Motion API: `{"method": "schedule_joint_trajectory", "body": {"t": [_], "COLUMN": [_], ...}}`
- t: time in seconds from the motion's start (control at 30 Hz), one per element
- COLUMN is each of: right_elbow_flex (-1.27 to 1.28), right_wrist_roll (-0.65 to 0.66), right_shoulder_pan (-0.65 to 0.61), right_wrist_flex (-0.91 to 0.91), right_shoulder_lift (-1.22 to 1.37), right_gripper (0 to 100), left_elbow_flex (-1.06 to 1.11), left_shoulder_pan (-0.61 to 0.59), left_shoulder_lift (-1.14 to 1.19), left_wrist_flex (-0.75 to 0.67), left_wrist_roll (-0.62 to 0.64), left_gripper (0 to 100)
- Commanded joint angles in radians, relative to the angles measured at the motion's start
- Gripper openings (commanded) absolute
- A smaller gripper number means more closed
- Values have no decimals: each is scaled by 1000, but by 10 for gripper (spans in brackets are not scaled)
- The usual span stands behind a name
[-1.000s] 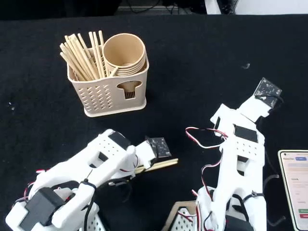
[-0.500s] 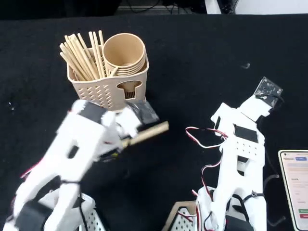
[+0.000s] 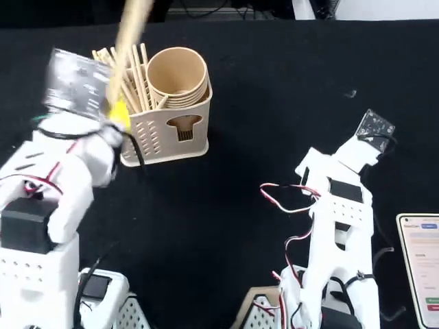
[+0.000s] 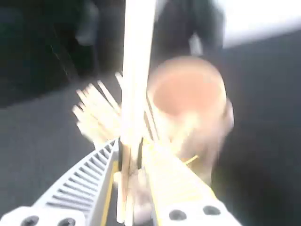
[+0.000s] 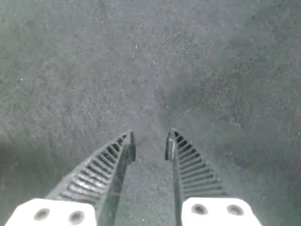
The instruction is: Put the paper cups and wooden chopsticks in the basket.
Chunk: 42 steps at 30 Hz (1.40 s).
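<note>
Black tabletop (image 3: 274, 103): left end effector (image 4: 134, 146) clamps wooden chopsticks (image 3: 130, 27) by the basket (image 3: 164, 133).
Lower them in beside the paper cups (image 3: 177, 72) before releasing; right end effector (image 5: 149, 141) slightly parted, empty.

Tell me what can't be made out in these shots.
Held chopsticks: upper ends cut off by the high view's top edge; count lost to blur in the left wrist view.
Paper cups: blurred in the left wrist view, uncountable there.
Basket: one corner behind the left arm, high view.
Phone: cut by the high view's right edge.
</note>
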Motion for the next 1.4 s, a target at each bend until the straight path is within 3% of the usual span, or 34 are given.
{"method": "schedule_joint_trajectory", "body": {"t": [0.0,0.1,0.2,0.3,0.6,0.73,0.97,1.2,1.37], "right_elbow_flex": [-2,-2,-2,-2,-2,-1,-1,1,1], "right_wrist_roll": [14,14,14,14,14,14,14,15,15], "right_shoulder_pan": [-17,-17,-17,-17,-18,-18,-18,-81,-146], "right_wrist_flex": [-20,-20,-20,-20,-20,-20,-20,-20,-15], "right_shoulder_lift": [-41,-41,-41,-41,-41,-41,-41,-44,-47], "right_gripper": [123,123,123,123,123,123,123,122,119], "left_elbow_flex": [65,222,380,503,625,625,432,211,248], "left_shoulder_pan": [-64,-76,-76,-74,-76,-79,-166,-354,-518], "left_shoulder_lift": [-17,-17,-17,-17,-17,-28,-29,-72,-232], "left_wrist_flex": [-370,-635,-884,-1026,-1049,-1042,-749,-358,-91], "left_wrist_roll": [261,344,350,350,350,358,358,350,331], "left_gripper": [30,30,30,30,36,130,144,144,22]}}
